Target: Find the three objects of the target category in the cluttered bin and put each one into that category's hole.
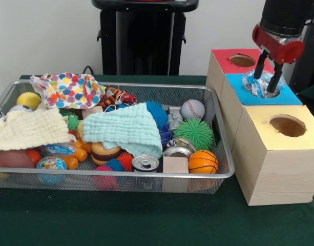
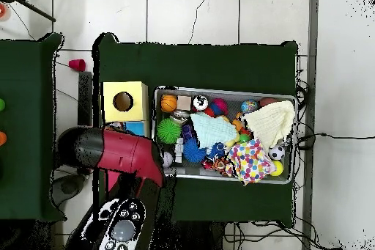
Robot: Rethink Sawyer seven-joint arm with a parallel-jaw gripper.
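- The red and black gripper hangs over the middle wooden box with the blue top. Its two dark fingers are spread a little and reach down either side of a crumpled clear plastic wrapper that sits at the mouth of the round hole in that blue top.
- Whether the fingers actually pinch the wrapper or stand just free of it cannot be told from the front view; the overhead view hides the spot under the arm.
- The wrapper is partly in the hole and partly bunched above the rim, so it appears not fully dropped.
- Handling judgement: thin film of this kind is very light, limp and slippery, springs back when crushed, and may cling to a finger or snag on the hole's edge. Best held at a thick bunched fold, not at a single layer.
- The wire mesh bin on the green-covered desk holds loose clutter: a pale green waffle cloth, a cream cloth, a spotted cloth, a white baseball, a green spiky ball and a silver drinks can.
- A further clear wrapper seems to lie at the bin's left under the cream cloth; the cloths probably hide more.
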